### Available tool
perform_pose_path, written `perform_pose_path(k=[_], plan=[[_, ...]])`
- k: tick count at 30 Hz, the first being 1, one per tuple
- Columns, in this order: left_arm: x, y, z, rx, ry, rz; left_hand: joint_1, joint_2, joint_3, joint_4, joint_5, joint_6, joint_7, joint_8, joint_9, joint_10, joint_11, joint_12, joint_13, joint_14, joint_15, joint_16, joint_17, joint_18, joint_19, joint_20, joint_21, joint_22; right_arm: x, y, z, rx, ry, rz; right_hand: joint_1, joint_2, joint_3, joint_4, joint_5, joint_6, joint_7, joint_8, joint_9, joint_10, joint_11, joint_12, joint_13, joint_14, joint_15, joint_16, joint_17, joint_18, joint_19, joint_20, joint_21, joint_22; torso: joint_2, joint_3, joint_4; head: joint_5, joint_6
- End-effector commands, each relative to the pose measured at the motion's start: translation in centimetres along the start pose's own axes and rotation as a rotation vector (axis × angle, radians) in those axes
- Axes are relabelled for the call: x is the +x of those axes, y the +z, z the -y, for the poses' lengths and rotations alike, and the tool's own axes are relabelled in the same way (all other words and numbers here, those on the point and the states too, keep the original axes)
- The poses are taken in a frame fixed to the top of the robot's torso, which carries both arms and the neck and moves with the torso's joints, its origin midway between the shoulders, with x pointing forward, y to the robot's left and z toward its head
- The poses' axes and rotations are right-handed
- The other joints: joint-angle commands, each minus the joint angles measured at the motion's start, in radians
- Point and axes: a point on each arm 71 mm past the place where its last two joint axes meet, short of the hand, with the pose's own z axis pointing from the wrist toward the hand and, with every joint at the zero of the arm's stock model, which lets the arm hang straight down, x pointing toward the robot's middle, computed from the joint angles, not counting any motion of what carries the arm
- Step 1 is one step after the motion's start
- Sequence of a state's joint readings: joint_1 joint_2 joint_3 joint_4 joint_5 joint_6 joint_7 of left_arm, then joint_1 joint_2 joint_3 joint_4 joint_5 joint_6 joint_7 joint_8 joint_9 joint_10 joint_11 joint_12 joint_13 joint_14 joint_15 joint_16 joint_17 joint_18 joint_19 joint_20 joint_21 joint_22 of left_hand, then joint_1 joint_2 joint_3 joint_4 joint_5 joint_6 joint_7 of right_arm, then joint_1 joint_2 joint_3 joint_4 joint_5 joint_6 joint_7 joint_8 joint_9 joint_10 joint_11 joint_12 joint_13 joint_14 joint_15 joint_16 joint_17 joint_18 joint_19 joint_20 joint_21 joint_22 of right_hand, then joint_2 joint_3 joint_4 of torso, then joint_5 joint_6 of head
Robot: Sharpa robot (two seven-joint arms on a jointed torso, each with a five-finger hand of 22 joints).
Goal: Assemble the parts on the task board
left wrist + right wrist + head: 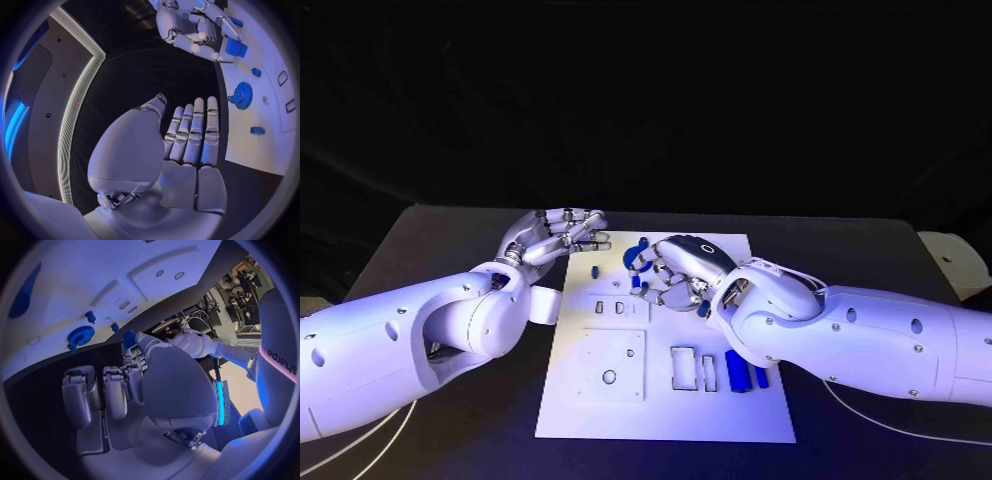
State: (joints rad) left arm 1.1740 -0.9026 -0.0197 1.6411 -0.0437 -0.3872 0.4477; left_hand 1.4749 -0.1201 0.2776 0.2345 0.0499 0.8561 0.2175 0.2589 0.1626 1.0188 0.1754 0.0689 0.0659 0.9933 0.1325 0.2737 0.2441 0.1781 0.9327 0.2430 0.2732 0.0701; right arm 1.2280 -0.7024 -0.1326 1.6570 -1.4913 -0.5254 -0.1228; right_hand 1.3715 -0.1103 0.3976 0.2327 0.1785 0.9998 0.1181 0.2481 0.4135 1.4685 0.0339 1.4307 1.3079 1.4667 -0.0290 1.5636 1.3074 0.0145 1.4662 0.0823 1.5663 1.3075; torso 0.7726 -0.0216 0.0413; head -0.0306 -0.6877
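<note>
White board (661,420) is lying in the middle of the black table (444,240) in the head view. What are the hands doing?

Left hand (560,235) is hovering off the board's far left corner, fingers apart, carrying nothing. Right hand (678,270) is hanging over the board's far half. Two blue bars (737,372) are lying near its right edge.

And the left wrist view?

Left hand is stretching out flat and empty beside the board. A blue gear (240,95) is sitting on the board, near its edge.

Right wrist view?

Right hand is pinching a blue block (129,338) between thumb and fingertip, close to the board's edge, the gear lying nearby.
</note>
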Motion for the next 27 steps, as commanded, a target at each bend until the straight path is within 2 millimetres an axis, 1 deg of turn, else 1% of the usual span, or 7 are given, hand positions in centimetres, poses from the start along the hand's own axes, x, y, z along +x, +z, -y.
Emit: perform_pose_path(k=[1,4,9,14,21,24,27], plan=[[0.3,0.1,0.1,0.007,-0.013,-0.02,-0.005,0.0,0.004,0.003,0.003,-0.008,0.014,-0.006,-0.002,0.002,0.005,-0.004,-0.001,0.002,0.002,-0.006,0.001,0.006,0.008,-0.001,-0.004,-0.001,1.1,0.2,0.0,0.011,-0.068,-0.034,0.002,-0.003,-0.001,-0.003,0.002,0.011,-0.012,0.025,0.024,0.008,-0.006,-0.003,0.146,0.102,-0.008,0.004,0.256,-0.014,0.105,-0.009,0.005,0.263,0.002,0.0007,-0.0016,0.01,-0.002],[0.3,0.1,0.1,0.008,-0.014,-0.021,-0.007,0.0,0.004,0.004,0.003,-0.008,0.014,-0.006,-0.002,0.002,0.005,-0.004,-0.001,0.002,0.002,-0.006,0.001,0.006,0.008,-0.001,-0.004,-0.002,2.0,0.4,-0.2,0.008,-0.073,-0.05,0.002,-0.003,-0.001,-0.003,0.002,0.011,-0.012,0.025,0.024,0.008,-0.006,-0.003,0.146,0.102,-0.008,0.004,0.256,-0.014,0.105,-0.009,0.005,0.263,0.003,0.0013,-0.002,0.016,-0.004],[0.4,0.1,0.1,0.01,-0.014,-0.021,-0.009,0.0,0.003,0.005,0.003,-0.009,0.015,-0.007,-0.002,0.001,0.005,-0.004,-0.001,0.002,0.002,-0.007,0.002,0.006,0.008,0.0,-0.004,-0.002,3.1,0.6,-0.6,0.003,-0.085,-0.07,0.0,-0.007,-0.003,-0.004,0.0,0.009,-0.012,0.026,0.025,0.008,-0.006,-0.004,0.146,0.103,-0.008,0.005,0.258,-0.014,0.105,-0.009,0.005,0.263,0.002,0.0031,-0.0025,0.023,-0.012],[0.4,0.1,0.1,0.011,-0.014,-0.021,-0.01,0.0,0.002,0.006,0.003,-0.009,0.015,-0.007,-0.002,0.001,0.006,-0.004,-0.001,0.002,0.002,-0.007,0.002,0.006,0.008,0.0,-0.005,-0.002,4.1,0.9,-0.7,0.007,-0.095,-0.087,-0.002,-0.012,-0.004,-0.005,-0.002,0.008,-0.011,0.027,0.026,0.008,-0.006,-0.005,0.146,0.103,-0.008,0.005,0.258,-0.014,0.105,-0.009,0.005,0.263,0.0,0.0012,0.0003,0.024,-0.017],[0.4,0.1,0.1,0.011,-0.014,-0.02,-0.012,0.0,0.002,0.007,0.003,-0.009,0.015,-0.007,-0.002,0.001,0.006,-0.004,-0.001,0.002,0.002,-0.008,0.002,0.006,0.008,0.0,-0.005,-0.002,5.0,1.0,-0.4,0.023,-0.107,-0.098,-0.004,-0.014,-0.006,-0.005,-0.003,0.008,-0.011,0.028,0.026,0.008,-0.006,-0.004,0.146,0.103,-0.008,0.004,0.257,-0.014,0.105,-0.009,0.005,0.263,0.0,0.002,-0.0013,0.027,-0.019],[0.3,0.0,0.1,0.011,-0.014,-0.019,-0.012,0.0,0.002,0.007,0.003,-0.009,0.015,-0.007,-0.002,0.001,0.006,-0.004,-0.001,0.002,0.002,-0.008,0.002,0.006,0.008,0.0,-0.005,-0.002,5.1,1.0,-0.2,0.029,-0.115,-0.099,-0.005,-0.015,-0.006,-0.005,-0.003,0.008,-0.011,0.029,0.026,0.008,-0.006,-0.005,0.146,0.103,-0.008,0.005,0.258,-0.014,0.105,-0.009,0.005,0.263,0.0,0.0009,-0.0022,0.028,-0.019],[0.3,0.0,0.1,0.011,-0.014,-0.019,-0.012,0.0,0.002,0.007,0.003,-0.009,0.015,-0.007,-0.002,0.001,0.006,-0.004,-0.001,0.002,0.002,-0.008,0.002,0.006,0.008,0.0,-0.005,-0.002,5.2,1.0,0.0,0.033,-0.122,-0.099,-0.006,-0.016,-0.007,-0.004,-0.004,0.008,-0.011,0.029,0.027,0.008,-0.005,-0.004,0.146,0.103,-0.008,0.004,0.257,-0.014,0.105,-0.009,0.005,0.263,0.0,0.0007,-0.0015,0.027,-0.019]])
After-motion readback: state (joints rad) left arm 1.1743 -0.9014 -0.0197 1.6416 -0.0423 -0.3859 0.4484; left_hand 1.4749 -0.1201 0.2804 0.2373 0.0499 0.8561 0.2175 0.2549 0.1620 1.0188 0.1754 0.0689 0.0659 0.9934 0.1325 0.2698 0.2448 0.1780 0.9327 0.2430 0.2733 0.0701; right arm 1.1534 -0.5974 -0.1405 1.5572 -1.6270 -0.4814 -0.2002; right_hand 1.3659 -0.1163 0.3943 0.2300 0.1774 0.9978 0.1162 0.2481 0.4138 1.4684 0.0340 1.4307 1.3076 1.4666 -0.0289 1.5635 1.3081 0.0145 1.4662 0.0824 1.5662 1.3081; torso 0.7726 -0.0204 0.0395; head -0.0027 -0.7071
